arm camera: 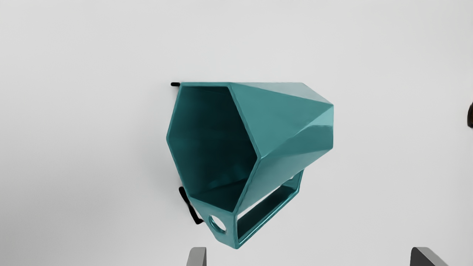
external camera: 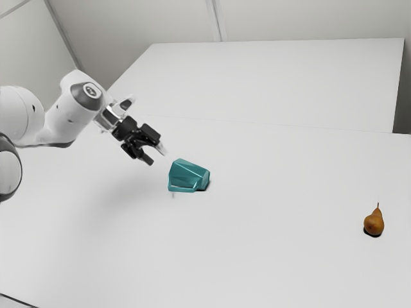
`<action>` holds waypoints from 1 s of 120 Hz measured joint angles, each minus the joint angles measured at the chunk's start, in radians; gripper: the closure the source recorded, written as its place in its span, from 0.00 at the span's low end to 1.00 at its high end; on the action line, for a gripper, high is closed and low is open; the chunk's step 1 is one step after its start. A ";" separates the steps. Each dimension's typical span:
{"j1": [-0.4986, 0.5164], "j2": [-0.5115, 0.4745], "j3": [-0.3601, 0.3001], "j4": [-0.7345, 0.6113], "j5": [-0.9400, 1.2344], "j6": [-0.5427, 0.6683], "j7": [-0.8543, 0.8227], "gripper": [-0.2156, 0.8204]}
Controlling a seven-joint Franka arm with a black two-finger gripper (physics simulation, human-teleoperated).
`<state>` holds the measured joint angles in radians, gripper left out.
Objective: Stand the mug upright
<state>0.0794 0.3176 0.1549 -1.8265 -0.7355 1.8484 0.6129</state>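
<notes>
Your pincer (external camera: 157, 157) stands with fingers apart near the sideways mug (external camera: 187, 176); close unevenly on its tapering walls (arm camera: 277, 118) and it could slip or roll.

I'm looking across a broad, smooth white counter (external camera: 276, 263), with a thin seam (external camera: 257, 122) running over it and a pale, flat panel (external camera: 276, 77) beyond. Behind that rises a light grey back wall (external camera: 308, 19), with 1 upright strip (external camera: 216, 19) on it. Toward the exterior view's left, a dark slanting edge (external camera: 62, 33) divides it from a pale side wall (external camera: 29, 45). At the exterior view's right, a darker patch (external camera: 403, 112) sits beside the panel. The light is soft, fading to grey shade on parts of the counter.
</notes>
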 joint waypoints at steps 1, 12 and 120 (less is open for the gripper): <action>0.000 0.004 0.000 0.000 -0.008 0.001 0.007 0.21; 0.000 0.039 0.000 -0.007 -0.090 0.012 0.074 0.21; -0.019 0.117 -0.012 -0.013 -0.311 0.011 0.392 0.84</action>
<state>0.0605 0.4346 0.1425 -1.8396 -1.0463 1.8592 1.0047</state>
